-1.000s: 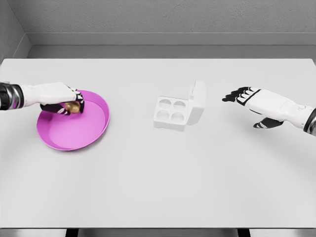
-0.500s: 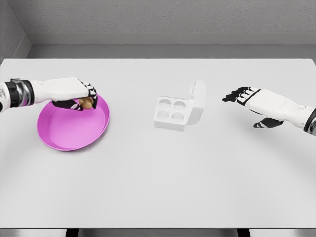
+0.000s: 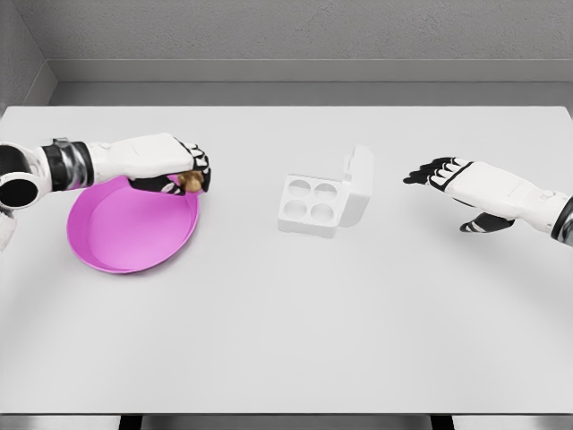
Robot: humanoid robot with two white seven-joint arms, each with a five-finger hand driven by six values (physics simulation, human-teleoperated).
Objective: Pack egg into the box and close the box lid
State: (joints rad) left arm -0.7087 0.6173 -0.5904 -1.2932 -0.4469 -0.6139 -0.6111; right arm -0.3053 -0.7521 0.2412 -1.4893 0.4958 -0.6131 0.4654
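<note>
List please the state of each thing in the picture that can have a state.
Egg: held in the left hand, above the plate's right rim.
Left hand: shut on the egg.
Right hand: open, holds nothing.
Box: lid open, four cups empty.
Pink plate: empty.

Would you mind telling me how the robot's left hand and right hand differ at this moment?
The left hand is curled around the egg at the pink plate's right rim; the right hand holds nothing, its fingers stretched out. The left hand is left of the open box, while the right hand is right of it. Both are white with dark fingers and point towards the box.
</note>
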